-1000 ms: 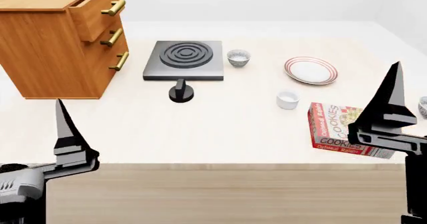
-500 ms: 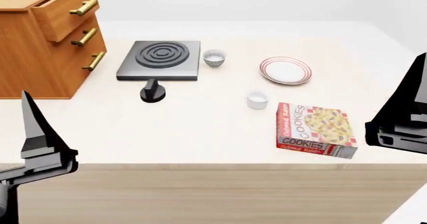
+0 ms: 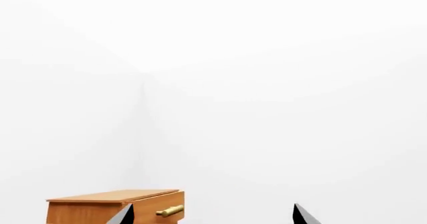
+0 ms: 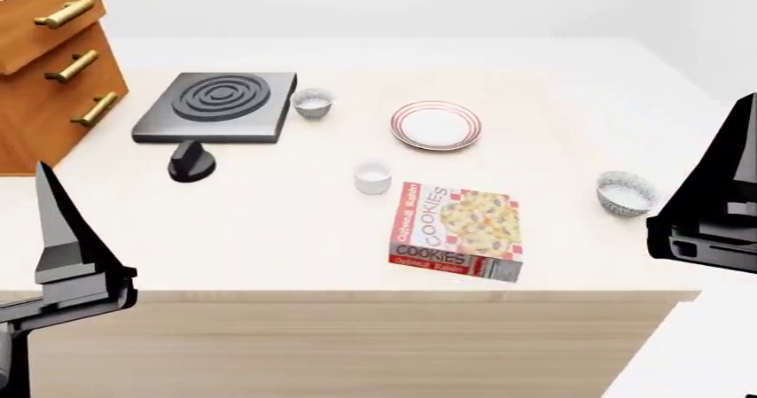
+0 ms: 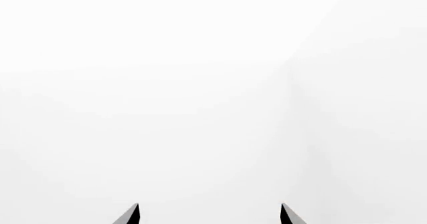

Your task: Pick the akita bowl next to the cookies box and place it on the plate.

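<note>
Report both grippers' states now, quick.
Left gripper: open, holding nothing.
Right gripper: open, holding nothing.

Plain white walls meet at a corner under flat, even light. A pale wooden surface (image 4: pixel 272 230) carries an orange-brown drawer cabinet (image 4: pixel 48 70) with brass handles.

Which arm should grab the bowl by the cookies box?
Right. The bowl sits right of the box, close to the right claw; the left claw is across the table.
</note>
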Robot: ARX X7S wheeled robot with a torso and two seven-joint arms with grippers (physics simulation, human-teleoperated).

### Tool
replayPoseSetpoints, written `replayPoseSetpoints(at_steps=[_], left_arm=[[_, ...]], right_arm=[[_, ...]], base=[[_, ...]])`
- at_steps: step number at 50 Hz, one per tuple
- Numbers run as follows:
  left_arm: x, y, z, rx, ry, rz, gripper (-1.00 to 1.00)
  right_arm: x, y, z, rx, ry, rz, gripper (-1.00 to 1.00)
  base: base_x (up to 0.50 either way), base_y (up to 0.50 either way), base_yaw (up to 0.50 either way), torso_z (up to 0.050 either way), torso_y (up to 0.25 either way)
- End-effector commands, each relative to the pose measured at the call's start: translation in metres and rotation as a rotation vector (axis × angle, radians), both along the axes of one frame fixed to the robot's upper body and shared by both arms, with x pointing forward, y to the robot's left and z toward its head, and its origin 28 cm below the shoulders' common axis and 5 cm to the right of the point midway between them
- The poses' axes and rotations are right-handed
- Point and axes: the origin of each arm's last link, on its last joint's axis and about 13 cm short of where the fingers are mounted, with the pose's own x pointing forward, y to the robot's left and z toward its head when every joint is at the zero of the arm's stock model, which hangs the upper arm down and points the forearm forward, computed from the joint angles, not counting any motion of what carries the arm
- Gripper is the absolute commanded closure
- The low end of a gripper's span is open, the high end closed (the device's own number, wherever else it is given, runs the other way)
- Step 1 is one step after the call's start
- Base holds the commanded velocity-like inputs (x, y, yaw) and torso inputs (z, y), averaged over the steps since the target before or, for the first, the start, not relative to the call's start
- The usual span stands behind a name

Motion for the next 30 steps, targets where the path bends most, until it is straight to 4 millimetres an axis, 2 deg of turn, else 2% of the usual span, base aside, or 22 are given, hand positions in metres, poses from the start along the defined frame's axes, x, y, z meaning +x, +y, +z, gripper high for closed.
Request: replayPoseSetpoints(at_steps=[1, 23, 30], left_arm=[[-0.0004, -0.0002, -0.0003, 0.003, 0.001, 0.000, -1.00], [0.0001, -0.0006, -0.0019, 0.007, 0.004, -0.003, -1.00], [0.0002, -0.0003, -0.0016, 0.008, 0.004, -0.003, -1.00]], right_arm=[[-0.0002, 0.0000, -0.0001, -0.002, 0.003, 0.000, -1.00], [0.0010, -0.0002, -0.0016, -0.009, 0.009, -0.007, -1.00], [0.0019, 0.0000, -0.0014, -0.034, 0.004, -0.030, -1.00]], base=[[0.00, -0.50, 0.00, 0.000, 0.000], [0.00, -0.50, 0.00, 0.000, 0.000], [0.00, -0.01, 0.00, 0.000, 0.000]])
